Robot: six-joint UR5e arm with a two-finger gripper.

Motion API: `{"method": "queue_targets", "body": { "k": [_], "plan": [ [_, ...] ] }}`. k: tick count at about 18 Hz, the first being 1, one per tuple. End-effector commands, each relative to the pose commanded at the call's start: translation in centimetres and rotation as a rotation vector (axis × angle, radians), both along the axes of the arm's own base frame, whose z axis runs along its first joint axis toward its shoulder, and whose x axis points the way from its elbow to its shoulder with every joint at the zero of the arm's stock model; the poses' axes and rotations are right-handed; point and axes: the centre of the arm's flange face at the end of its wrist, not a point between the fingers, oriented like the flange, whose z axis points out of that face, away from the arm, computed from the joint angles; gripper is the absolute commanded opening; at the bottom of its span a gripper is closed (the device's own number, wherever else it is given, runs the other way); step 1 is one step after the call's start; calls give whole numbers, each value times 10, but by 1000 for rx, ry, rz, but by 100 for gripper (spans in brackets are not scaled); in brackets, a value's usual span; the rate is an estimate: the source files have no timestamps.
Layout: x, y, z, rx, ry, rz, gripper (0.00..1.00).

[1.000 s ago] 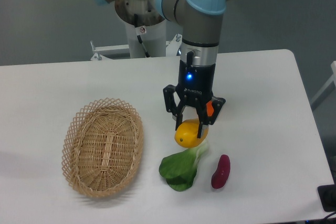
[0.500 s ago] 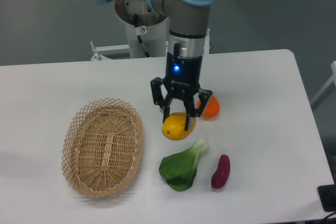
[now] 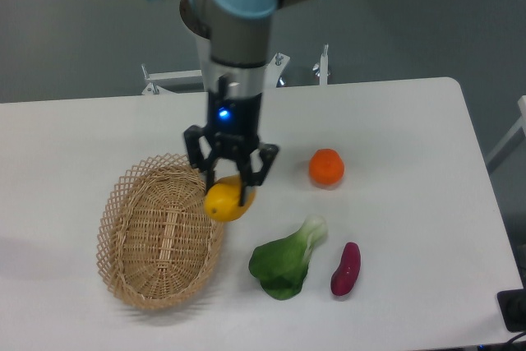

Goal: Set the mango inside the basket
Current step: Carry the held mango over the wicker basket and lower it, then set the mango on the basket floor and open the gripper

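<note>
- Over the basket's (image 3: 161, 236) three-o'clock rim, our end effector (image 3: 229, 183) is clamped on the mango (image 3: 226, 201) — carried clear of the tabletop (image 3: 411, 121), we judge.
- We grip it from above so it can drop inside.
- Orange (image 3: 326, 168), greens (image 3: 283, 262) and sweet potato (image 3: 345, 269) lie apart toward four o'clock — out of the way.

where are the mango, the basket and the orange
mango (image 3: 225, 202), fixed camera view, on its yellow skin below the end effector
basket (image 3: 123, 285), fixed camera view, on the woven near rim
orange (image 3: 326, 168), fixed camera view, on the middle of the fruit
</note>
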Motion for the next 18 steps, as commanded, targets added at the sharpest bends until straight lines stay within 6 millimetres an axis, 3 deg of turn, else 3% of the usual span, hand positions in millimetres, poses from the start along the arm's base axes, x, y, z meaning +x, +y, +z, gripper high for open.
{"method": "queue_targets", "body": {
  "k": [10, 18],
  "plan": [
    [68, 62, -98, -204, 22, 9, 48],
    [84, 79, -129, -248, 15, -17, 48]
  ]
}}
